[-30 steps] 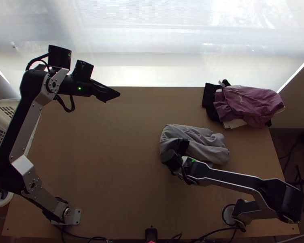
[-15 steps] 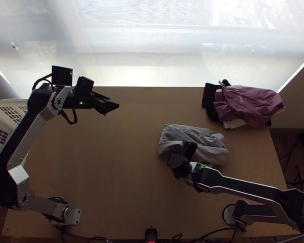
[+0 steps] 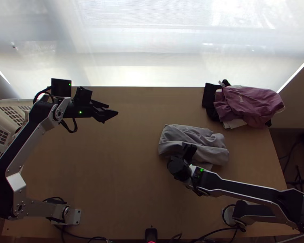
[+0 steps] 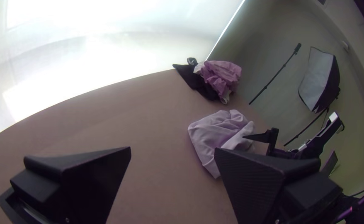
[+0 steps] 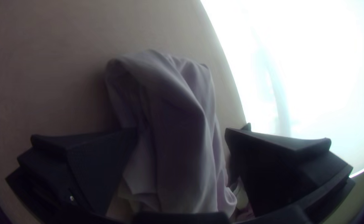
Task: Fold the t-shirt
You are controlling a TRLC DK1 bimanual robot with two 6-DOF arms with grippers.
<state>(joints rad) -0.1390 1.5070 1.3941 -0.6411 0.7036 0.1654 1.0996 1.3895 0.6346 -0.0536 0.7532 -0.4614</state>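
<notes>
Sliding down the top view's upper left, the left gripper [image 3: 112,109] is spreading its fingers wide, holding nothing. Having shifted slightly rightward, the right gripper [image 3: 189,151] is hanging wide open, unclamped, over the near side of the grey t-shirt [image 3: 194,137], which is lying bunched right of centre.
</notes>
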